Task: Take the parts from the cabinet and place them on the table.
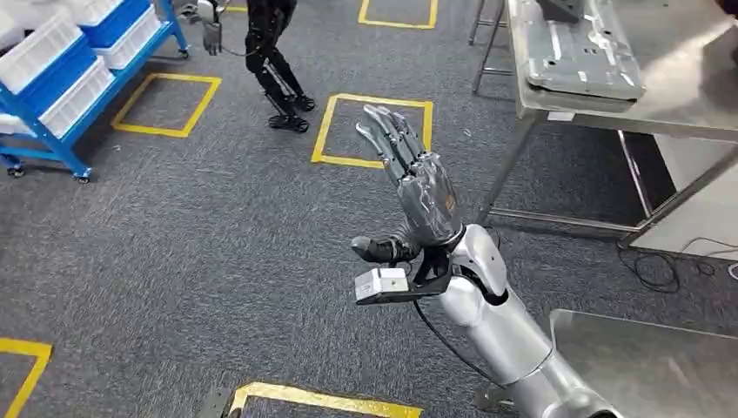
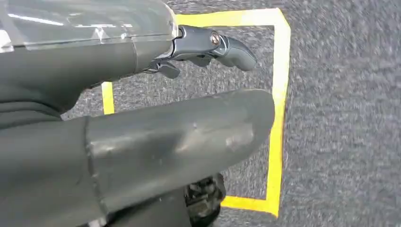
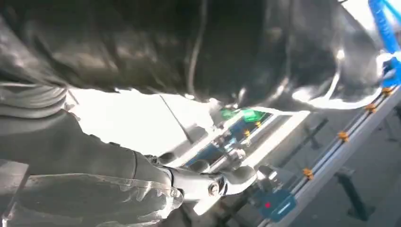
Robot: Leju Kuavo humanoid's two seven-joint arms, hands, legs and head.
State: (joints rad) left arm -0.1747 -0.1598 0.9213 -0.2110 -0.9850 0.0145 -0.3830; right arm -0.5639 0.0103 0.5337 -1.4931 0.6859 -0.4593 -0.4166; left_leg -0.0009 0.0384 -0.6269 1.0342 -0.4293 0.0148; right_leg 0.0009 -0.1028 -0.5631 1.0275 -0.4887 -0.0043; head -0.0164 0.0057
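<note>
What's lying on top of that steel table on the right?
A flat grey metal part lies on the steel table, close to its near edge. The picture's edge cuts off the table's far side.

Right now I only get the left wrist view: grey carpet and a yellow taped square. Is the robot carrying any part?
Observer: No. In the head view the right hand is held up in front of the robot, fingers spread, with nothing in it.
Operator: Is there a table anywhere?
Observer: Yes, a steel table stands ahead on the right, with a flat grey metal part lying on it.
Operator: And where would parts come from?
Observer: I can't say for sure, but a blue rack holding white bins stands far off on the left.
</note>
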